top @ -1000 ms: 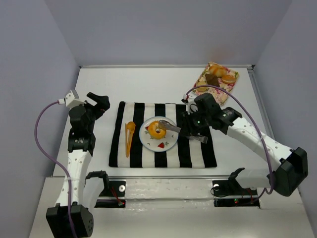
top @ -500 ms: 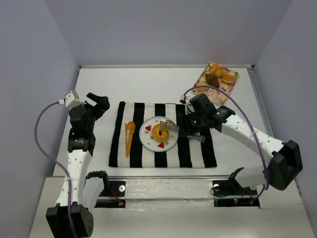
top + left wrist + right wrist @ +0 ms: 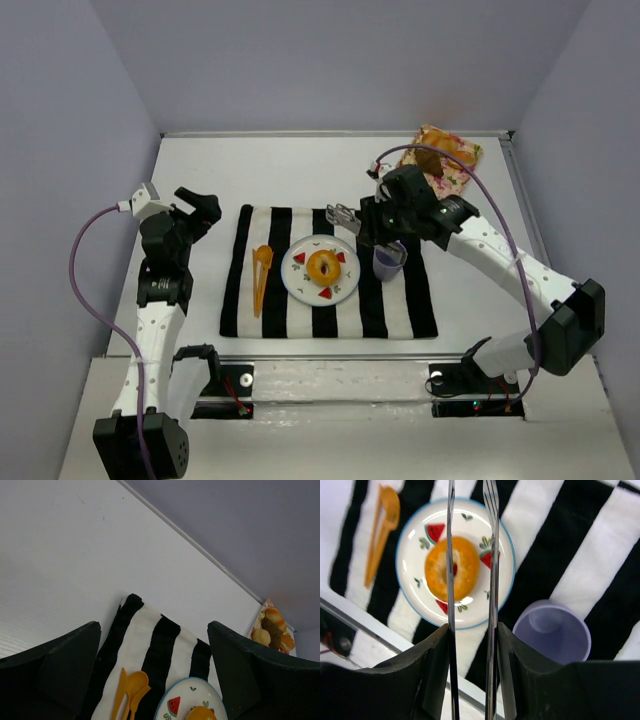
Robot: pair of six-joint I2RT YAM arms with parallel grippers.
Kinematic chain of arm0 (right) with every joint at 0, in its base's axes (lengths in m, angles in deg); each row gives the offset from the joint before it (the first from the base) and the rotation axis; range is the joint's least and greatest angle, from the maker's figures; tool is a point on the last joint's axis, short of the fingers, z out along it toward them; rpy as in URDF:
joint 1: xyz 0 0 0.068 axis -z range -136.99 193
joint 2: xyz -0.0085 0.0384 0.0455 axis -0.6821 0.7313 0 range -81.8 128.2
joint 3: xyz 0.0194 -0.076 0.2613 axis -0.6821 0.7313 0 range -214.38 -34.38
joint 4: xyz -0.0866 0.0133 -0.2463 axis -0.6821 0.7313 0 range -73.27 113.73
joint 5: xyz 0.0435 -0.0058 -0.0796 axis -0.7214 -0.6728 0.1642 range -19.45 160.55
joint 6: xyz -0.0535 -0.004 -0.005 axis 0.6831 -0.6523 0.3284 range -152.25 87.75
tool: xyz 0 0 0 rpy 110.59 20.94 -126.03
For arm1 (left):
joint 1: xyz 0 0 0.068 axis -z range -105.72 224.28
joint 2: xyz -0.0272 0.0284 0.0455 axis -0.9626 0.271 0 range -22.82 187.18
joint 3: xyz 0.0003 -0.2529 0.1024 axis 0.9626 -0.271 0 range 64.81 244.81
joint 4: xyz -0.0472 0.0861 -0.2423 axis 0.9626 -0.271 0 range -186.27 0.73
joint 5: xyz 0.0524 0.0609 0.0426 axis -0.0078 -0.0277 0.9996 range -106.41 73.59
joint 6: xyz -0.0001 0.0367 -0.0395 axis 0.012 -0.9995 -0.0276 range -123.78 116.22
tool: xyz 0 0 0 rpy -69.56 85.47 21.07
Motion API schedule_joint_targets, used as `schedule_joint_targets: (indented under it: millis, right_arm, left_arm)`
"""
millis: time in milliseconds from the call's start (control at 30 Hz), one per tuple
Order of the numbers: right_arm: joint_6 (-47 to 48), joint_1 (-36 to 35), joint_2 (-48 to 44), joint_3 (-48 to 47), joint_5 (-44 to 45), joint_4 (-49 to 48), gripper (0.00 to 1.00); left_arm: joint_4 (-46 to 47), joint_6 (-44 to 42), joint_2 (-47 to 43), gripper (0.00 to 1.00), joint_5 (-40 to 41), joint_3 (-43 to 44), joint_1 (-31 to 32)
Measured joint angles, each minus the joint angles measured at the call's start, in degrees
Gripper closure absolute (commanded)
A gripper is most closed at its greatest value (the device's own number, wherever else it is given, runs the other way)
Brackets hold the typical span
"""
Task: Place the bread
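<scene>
The bread, an orange ring-shaped bagel (image 3: 322,267), lies in the middle of the watermelon-print plate (image 3: 300,285) on the striped cloth. It also shows in the right wrist view (image 3: 452,568). My right gripper (image 3: 372,228) is shut on metal tongs (image 3: 345,214), raised above the plate's far right side. The tong arms (image 3: 491,555) stand apart with nothing between them. My left gripper (image 3: 200,205) is open and empty, raised left of the cloth. Its view shows the plate's edge (image 3: 192,695).
A purple cup (image 3: 389,260) stands on the cloth right of the plate, under my right wrist. Orange plastic cutlery (image 3: 261,270) lies left of the plate. A patterned tray (image 3: 440,158) with several more breads sits at the back right.
The right gripper has lifted the tongs off the bagel and drawn them back and up. The bagel stays on the plate. The cup has come into view. The left arm is still.
</scene>
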Motion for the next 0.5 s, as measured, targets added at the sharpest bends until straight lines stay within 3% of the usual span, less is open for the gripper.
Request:
schedule_joint_targets:
  millis: [167, 333, 500]
  right_arm:
    - [-0.9, 6.3, -0.1, -5.8, 2.0, -0.9, 0.56]
    - [3.1, 20.2, 1.8, -9.6, 1.6, -0.9, 0.58]
    - [13.7, 33.3, 11.1, -15.8, -0.6, -0.2, 0.58]
  left_arm:
    - [0.0, 0.0, 0.0, 0.01, 0.1, 0.0, 0.0]
    - [0.0, 0.0, 0.0, 0.01, 0.3, 0.0, 0.0]
    - [0.0, -0.1, 1.2, 0.01, 0.4, 0.0, 0.0]
